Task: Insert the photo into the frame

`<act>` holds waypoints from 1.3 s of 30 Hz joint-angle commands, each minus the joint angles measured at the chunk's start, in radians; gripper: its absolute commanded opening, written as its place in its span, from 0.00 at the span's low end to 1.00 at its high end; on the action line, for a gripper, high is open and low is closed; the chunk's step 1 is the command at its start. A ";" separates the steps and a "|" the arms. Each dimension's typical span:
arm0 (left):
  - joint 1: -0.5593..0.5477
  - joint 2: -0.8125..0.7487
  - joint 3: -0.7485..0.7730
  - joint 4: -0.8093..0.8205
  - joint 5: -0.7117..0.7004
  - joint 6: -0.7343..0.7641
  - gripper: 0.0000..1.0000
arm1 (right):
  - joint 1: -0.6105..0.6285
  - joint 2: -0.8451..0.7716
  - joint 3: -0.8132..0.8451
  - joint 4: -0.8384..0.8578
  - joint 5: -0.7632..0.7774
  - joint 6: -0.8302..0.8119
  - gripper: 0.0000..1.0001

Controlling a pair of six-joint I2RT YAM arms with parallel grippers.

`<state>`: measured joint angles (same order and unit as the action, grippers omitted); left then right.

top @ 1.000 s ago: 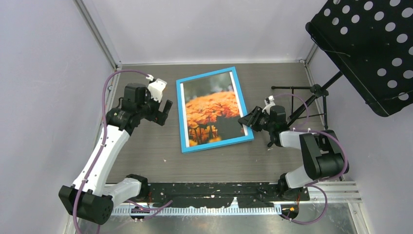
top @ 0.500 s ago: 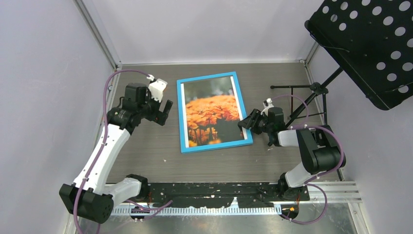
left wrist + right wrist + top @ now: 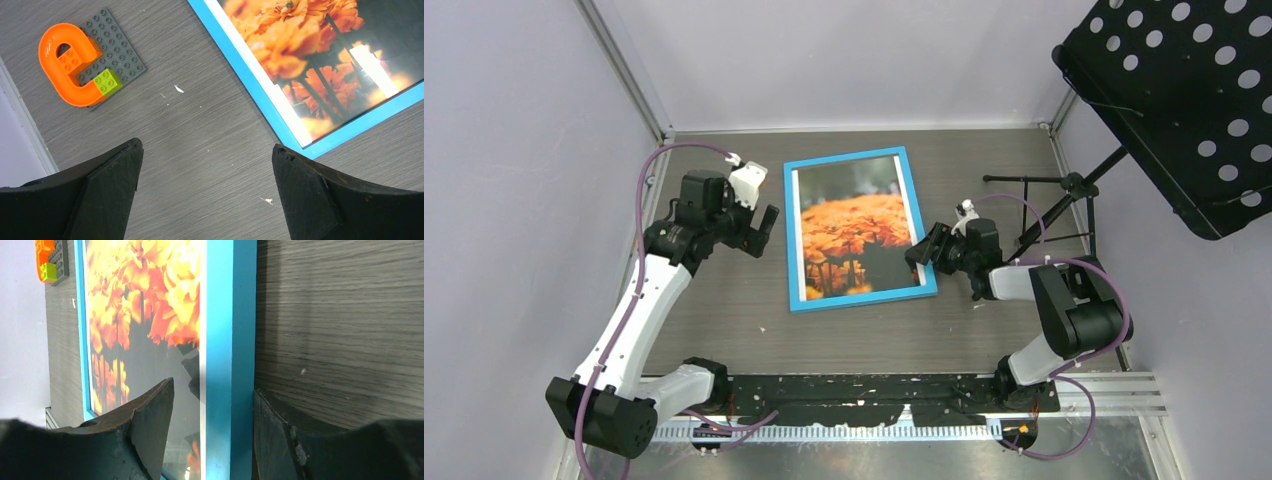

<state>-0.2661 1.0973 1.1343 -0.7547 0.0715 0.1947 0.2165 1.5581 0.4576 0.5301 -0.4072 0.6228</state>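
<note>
While both arms reach over the grey wood-grain table (image 3: 724,330), the frame (image 3: 865,300) lies flat near its middle, bright blue side up and slightly askew; the photo (image 3: 854,235) sits inside it behind the pane, orange flowers on a dark ground, with white strips along its long edges.

The right gripper (image 3: 921,252) is low at the frame's right-hand rail, toward the near end; its jaws are parted by a moderate gap and straddle that rail. In the right wrist view one finger (image 3: 145,435) sits over the pane with a thin strip of white edge showing between it and the rail; the other finger is right against the rail's outer edge, over bare table.

The left gripper (image 3: 759,232) hovers over bare table just left of the frame; its jaws are spread wide and hold nothing.

Near the left wall lies an orange curved toy block (image 3: 67,62) on a grey studded plate (image 3: 120,55), with a small green brick (image 3: 107,82) at one end; a black perforated music stand (image 3: 1184,100) stands at the right.
</note>
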 commanded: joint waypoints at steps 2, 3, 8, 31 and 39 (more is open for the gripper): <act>0.005 -0.009 0.004 0.034 0.002 0.015 1.00 | 0.022 -0.016 0.034 -0.046 0.040 -0.048 0.63; 0.005 -0.009 0.003 0.034 0.002 0.015 0.99 | 0.028 -0.016 0.036 -0.052 0.043 -0.050 0.63; 0.005 -0.008 -0.001 0.034 0.006 0.015 1.00 | 0.049 -0.006 0.047 -0.075 0.061 -0.062 0.64; 0.005 -0.017 -0.011 0.034 0.000 0.019 1.00 | 0.108 -0.033 0.042 -0.142 0.109 -0.071 0.72; 0.005 -0.019 -0.010 0.034 -0.005 0.020 1.00 | 0.109 -0.085 0.047 -0.190 0.155 -0.091 0.82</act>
<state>-0.2661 1.0973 1.1233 -0.7551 0.0711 0.1993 0.3199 1.5124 0.4961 0.4213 -0.3130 0.5686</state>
